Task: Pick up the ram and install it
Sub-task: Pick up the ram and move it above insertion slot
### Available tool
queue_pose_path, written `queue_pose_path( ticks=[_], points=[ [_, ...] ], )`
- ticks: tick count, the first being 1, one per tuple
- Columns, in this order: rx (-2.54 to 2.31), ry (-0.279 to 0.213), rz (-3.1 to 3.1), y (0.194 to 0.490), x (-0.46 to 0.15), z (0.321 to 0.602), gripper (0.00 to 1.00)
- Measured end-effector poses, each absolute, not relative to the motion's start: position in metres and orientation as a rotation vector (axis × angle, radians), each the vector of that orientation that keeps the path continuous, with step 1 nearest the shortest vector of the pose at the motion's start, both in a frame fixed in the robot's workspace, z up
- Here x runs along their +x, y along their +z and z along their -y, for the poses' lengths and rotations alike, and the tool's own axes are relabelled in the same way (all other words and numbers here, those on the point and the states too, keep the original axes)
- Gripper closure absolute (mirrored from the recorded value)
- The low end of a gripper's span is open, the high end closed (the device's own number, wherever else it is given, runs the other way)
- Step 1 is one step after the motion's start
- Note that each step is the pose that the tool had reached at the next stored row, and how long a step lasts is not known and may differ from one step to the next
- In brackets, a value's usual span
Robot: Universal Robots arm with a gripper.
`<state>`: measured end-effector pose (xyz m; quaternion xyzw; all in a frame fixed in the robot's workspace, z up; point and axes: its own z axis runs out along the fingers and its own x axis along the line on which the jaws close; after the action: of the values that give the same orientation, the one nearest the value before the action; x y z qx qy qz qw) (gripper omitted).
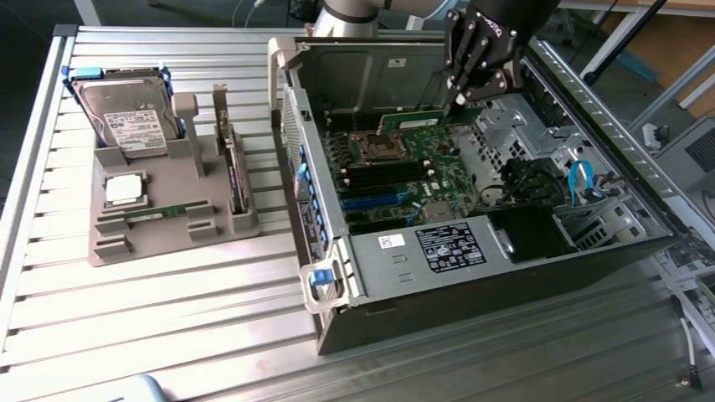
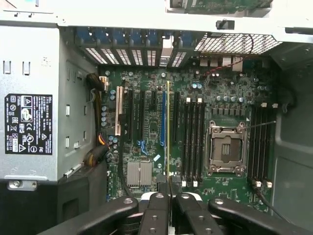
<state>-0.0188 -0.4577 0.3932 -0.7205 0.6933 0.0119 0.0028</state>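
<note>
**Ram point(image 2: 167, 137) pinched over the open computer: a crooked seat is the worry**

The jaws are closed narrow on the ram, one finger point(image 2: 155, 215) pressed on each flat face. The stick hangs edge-on above the motherboard point(image 2: 142, 98) and touches nothing beneath it.

As I judge it, the main risk is alignment. In the wrist view the stick's edge lies over the long card slots point(image 2: 163, 115) rather than the black memory slots point(image 2: 193, 139) beside the processor socket point(image 2: 226, 149). Brought down there, it would strike the wrong connector. Over the right slot, a slight tilt would still seat one end first. The push could then flex the board or jam a contact. The grip is on thin, smooth faces, so the stick could also slide between the fingers under that push.

In the exterior view, the metal drive cage point(image 1: 508, 126) stands close at about four o'clock from the jaws. A sideways correction could knock it.

At nine o'clock from the computer case point(image 1: 335, 285), well apart on the bench point(image 1: 167, 335), a grey tray point(image 1: 167, 243) holds a second stick point(image 1: 167, 213).
</note>
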Motion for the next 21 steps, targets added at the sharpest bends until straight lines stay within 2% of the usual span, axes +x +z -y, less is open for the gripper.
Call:
queue_pose_path(
  ticks=[11, 21],
  points=[
    [-2.259, 0.037, -2.174, 0.387, -0.019, 0.457, 0.88],
    [-2.26, 0.037, -2.174, 0.386, -0.019, 0.442, 0.88]
  ],
)
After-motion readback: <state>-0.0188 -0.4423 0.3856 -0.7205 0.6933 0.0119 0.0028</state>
